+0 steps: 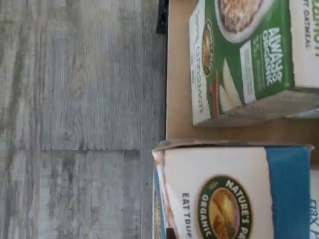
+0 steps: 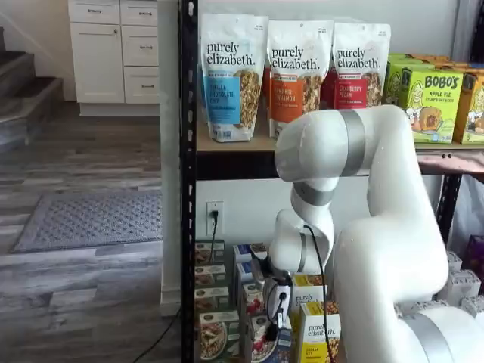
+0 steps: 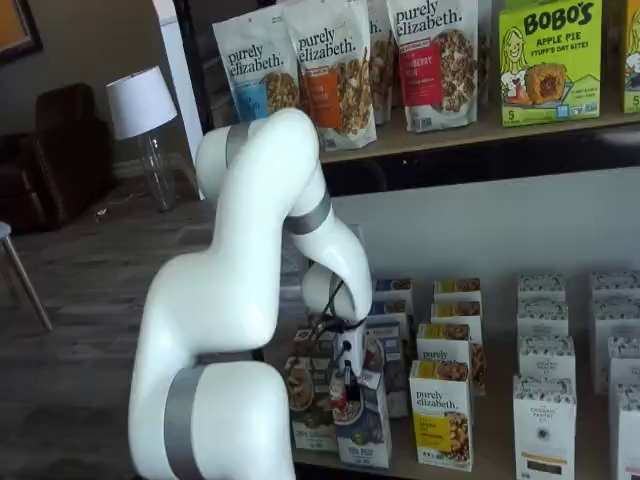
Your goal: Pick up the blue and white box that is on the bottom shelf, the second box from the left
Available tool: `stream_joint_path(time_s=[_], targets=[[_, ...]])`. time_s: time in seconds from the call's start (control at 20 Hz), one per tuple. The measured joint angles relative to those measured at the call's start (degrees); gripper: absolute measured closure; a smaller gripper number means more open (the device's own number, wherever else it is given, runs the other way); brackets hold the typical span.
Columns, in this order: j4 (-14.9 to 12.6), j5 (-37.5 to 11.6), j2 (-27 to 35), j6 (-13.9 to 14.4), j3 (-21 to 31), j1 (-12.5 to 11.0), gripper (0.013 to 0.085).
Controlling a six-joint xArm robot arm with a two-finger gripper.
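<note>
We'd lift straight up and slowly here, so the blue and white box [image 3: 362,425] clears the green-and-white box [image 3: 303,400] on its left; it's front row on the bottom shelf [image 3: 480,468]; the gripper [image 3: 351,381] looks clamped onto its top.

Three tall white purely elizabeth granola bags [image 2: 231,76] stand on the upper tan board in a shelf view – blue, orange, red labels – and the wrist view shows two cardboard boxes: one green-and-white box [image 1: 249,55], one blue and white box [image 1: 234,191].
</note>
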Motion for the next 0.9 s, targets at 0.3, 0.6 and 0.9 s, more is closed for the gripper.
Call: stream_joint_path(time_s=[0.3, 0.6, 0.9], targets=[[1.9, -0.9, -5.1, -0.5, 6.1, 1.4, 0.0530], [3.1, -1.1, -9.9, -0.2, 11.3, 2.8, 0.0530], [2.5, 0.4, -16.4, 1.8, 17.0, 4.2, 0.0530]])
